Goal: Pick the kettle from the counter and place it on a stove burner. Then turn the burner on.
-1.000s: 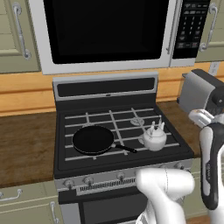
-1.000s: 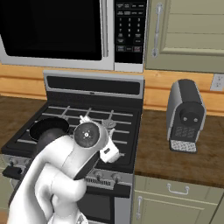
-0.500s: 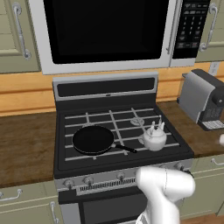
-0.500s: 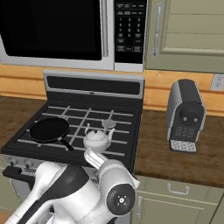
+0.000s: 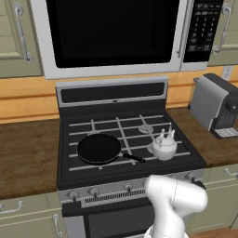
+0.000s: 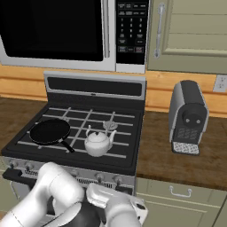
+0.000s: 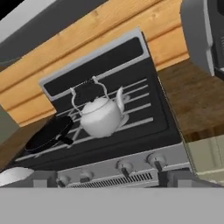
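- A small, squat white kettle (image 5: 164, 147) with a smooth rounded body, an upright looped handle and a short spout stands on the black grid grates at the front right of the stove (image 5: 93, 171), beside the frying pan and apart from it.
- Seen from the right base view, the kettle (image 6: 98, 143) sits upright on the grate bars, with a round silvery burner (image 6: 110, 126) just behind it.
- A round, flat black frying pan (image 5: 99, 148) rests on the front left grates, its thin handle pointing toward the kettle; nothing can be seen in it.
- The stove is matte black with a raised back panel and a silver front strip carrying round knobs (image 7: 124, 167).
- The counter (image 6: 177, 155) on either side is dark brown wood grain, backed by a lighter tan wooden strip.
- A boxy grey-and-black coffee machine (image 6: 188, 116) stands on the counter to the right of the stove.
- A large microwave (image 5: 111, 32) with a black window hangs above; its keypad markings are too small to read.
- The hand view looks at the kettle (image 7: 102, 116) from low in front of the knobs; whether the fingers are spread or closed cannot be told.
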Robot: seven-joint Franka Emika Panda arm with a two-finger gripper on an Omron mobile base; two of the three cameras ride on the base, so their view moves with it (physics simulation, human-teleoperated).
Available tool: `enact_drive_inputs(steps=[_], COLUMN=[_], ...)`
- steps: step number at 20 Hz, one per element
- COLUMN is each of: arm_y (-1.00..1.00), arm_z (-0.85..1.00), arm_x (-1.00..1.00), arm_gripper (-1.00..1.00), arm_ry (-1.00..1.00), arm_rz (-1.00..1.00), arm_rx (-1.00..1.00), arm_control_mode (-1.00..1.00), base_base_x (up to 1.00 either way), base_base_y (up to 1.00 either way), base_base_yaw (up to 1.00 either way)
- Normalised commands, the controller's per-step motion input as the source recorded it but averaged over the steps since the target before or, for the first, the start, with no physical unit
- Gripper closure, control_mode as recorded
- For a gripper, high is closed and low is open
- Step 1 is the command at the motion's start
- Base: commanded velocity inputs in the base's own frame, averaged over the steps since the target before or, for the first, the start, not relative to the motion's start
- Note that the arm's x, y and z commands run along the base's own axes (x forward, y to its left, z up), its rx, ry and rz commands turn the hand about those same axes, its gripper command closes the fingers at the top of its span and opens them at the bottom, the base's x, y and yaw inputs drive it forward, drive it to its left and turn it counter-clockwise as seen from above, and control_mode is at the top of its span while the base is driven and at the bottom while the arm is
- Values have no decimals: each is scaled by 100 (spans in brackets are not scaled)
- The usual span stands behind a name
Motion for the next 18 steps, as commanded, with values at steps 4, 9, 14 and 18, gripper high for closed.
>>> enact_drive_inputs(steps=[4, 9, 14, 18], arm_y=[9, 18, 32, 31], arm_z=[-86, -73, -45, -9], arm_x=[0, 10, 38, 50], arm_gripper=[-100, -100, -100, -100], arm_ry=[-34, -25, -18, -2], arm_rz=[7, 6, 2, -3], arm_rx=[-28, -30, -20, -1], arm_control_mode=[-100, -100, -100, -100], base_base_x=[0, 0, 0, 0], base_base_y=[0, 0, 0, 0], base_base_yaw=[0, 0, 0, 0])
